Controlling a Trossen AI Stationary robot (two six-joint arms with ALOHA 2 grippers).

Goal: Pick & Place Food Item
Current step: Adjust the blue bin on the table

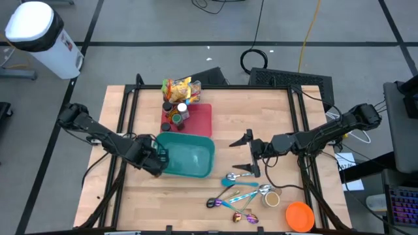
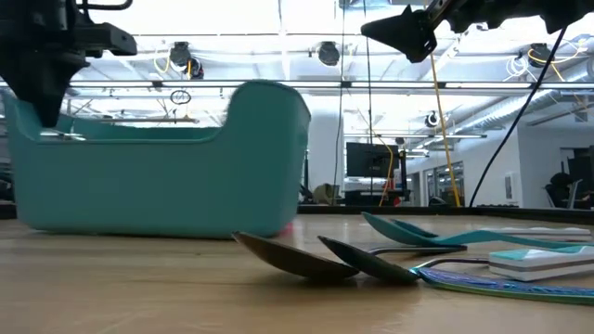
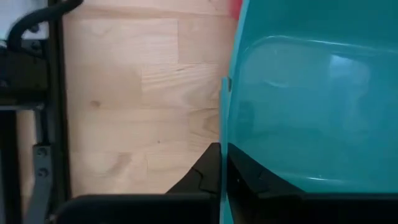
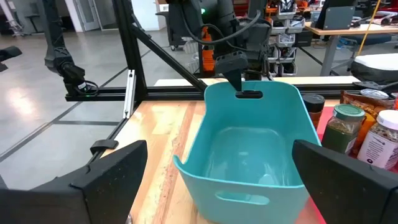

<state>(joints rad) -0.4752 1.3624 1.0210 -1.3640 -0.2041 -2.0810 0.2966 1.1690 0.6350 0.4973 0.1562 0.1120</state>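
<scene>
Your left gripper is pinching the rim of the empty teal plastic bin at its left short end — 1 finger outside the wall, 1 inside, closed on the thin edge. The bin is sitting flat on the light wooden table, just in front of the red tray.

The food items are waiting at the back of the table: a yellow snack bag and several small spice jars, the jars standing on the red tray's left side, just behind the bin.

Your right gripper is hovering above the table to the bin's right, its 2 fingers spread wide and holding nothing — they are pointing toward the bin. A scatter of coloured spoons, a small cup and an orange bowl are lying near the front edge.
</scene>
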